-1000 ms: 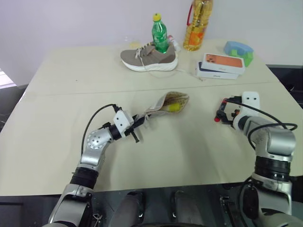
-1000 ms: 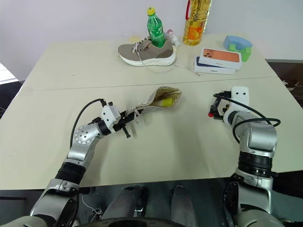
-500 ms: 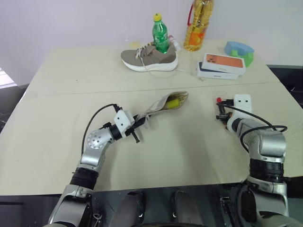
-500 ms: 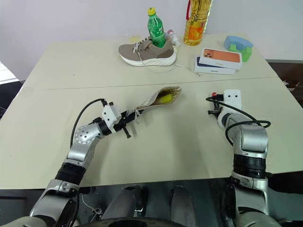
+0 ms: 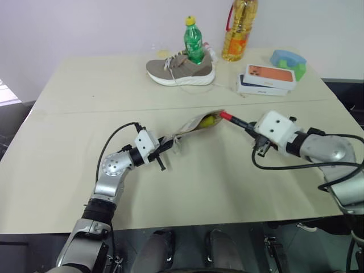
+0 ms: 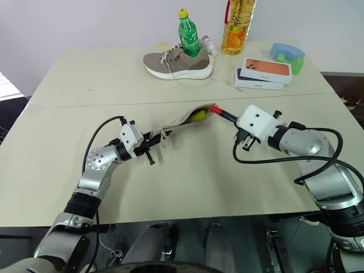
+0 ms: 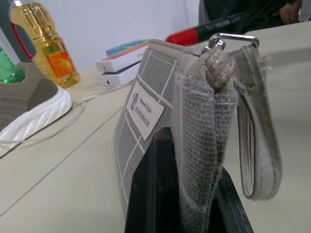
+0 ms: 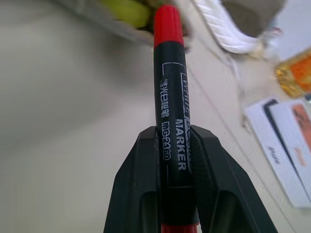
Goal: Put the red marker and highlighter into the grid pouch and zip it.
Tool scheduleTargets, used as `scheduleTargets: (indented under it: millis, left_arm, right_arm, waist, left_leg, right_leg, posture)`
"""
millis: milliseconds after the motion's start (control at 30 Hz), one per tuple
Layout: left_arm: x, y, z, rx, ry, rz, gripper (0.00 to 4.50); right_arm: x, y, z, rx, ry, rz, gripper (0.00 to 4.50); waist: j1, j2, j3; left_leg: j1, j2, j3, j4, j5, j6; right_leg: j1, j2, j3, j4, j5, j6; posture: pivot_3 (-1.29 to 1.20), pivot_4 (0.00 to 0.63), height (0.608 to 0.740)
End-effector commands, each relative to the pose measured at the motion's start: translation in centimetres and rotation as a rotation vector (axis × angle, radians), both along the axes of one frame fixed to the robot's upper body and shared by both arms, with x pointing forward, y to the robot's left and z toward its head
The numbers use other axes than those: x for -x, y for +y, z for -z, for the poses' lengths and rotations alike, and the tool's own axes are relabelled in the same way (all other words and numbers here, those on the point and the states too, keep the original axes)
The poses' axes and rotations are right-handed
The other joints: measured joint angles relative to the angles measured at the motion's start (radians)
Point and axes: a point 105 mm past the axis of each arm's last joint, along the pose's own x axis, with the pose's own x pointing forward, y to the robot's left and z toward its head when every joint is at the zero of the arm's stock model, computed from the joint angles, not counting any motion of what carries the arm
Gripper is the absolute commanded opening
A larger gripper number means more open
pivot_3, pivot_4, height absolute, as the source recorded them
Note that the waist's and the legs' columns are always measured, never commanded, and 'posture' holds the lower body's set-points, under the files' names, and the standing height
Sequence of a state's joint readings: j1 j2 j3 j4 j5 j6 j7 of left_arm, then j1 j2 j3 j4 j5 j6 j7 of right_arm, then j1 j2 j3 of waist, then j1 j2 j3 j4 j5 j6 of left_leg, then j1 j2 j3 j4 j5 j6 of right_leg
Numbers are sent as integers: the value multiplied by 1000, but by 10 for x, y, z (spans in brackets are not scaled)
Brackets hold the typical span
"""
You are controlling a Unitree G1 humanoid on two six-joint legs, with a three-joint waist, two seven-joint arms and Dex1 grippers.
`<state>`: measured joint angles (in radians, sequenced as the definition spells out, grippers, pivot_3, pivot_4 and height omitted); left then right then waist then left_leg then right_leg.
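Left hand (image 5: 165, 149) clamps the grid pouch (image 5: 196, 124), highlighter (image 5: 207, 120) inside. Right hand (image 8: 176, 160) grips the red marker (image 5: 228, 117) at its mouth; misalignment risks snagging the rim.

Grey grid pouch (image 7: 146, 107) crossed by white lines, with a small white label; red marker (image 8: 170, 87) with black barrel, white lettering and red cap; yellow highlighter (image 5: 207, 120); cream table (image 5: 74, 165); green bottle (image 5: 193, 42); beige, white-soled shoe (image 5: 181, 69).

Pouch (image 7: 146, 145) label (image 7: 145, 110) reads "HANDMADE", smaller line above unclear. Marker (image 8: 171, 121) barrel reads "WHITEBOARD MARKER", "MG-2160".
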<state>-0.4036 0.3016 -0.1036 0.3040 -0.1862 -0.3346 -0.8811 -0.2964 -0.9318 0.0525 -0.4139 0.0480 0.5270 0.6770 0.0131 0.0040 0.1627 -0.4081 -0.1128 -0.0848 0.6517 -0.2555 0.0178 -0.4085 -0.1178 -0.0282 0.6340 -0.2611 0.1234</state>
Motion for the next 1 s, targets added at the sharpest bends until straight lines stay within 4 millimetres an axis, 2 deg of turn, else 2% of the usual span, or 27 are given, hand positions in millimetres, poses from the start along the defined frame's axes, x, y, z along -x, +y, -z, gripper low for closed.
scheduleTargets:
  millis: [33,267,367,533,667,833,1000]
  left_arm:
    - [1,-1,-15,27,-51,18,0]
    - [12,-7,-13,-9,-56,112,0]
    - [17,-11,-14,-45,-65,172,0]
    - [23,-15,-10,-109,-65,268,0]
    - [27,-17,-9,-130,-65,315,0]
    - [26,-14,-11,-124,-61,317,0]
    - [25,-8,-9,-111,-53,290,0]
  right_arm:
    - [3,2,-8,69,-41,-40,328]
    - [3,6,-7,206,-48,-107,328]
    - [4,17,-6,285,-60,-179,328]
    - [12,47,-6,381,-99,-342,328]
    - [15,57,-5,434,-119,-416,328]
    - [16,61,-7,431,-121,-445,328]
    - [14,53,-12,378,-118,-388,328]
  waist:
    - [0,0,0]
    - [0,0,0]
    - [-1,0,0]
    - [-3,0,0]
    - [-1,0,0]
    - [-1,0,0]
    - [0,0,0]
  left_leg:
    - [0,0,0,0,0,0]
    - [0,0,0,0,0,0]
    - [0,0,0,0,0,0]
    - [0,0,0,0,0,0]
    - [0,0,0,0,0,0]
    - [0,0,0,0,0,0]
    - [0,0,0,0,0,0]
  right_leg:
    - [0,0,0,0,0,0]
    - [0,0,0,0,0,0]
    - [0,0,0,0,0,0]
    - [0,0,0,0,0,0]
    - [0,0,0,0,0,0]
    - [0,0,0,0,0,0]
    - [0,0,0,0,0,0]
  posture:
    - [0,150,740]
    - [0,150,740]
    - [0,150,740]
    - [0,150,740]
    - [0,150,740]
    - [0,150,740]
    - [0,150,740]
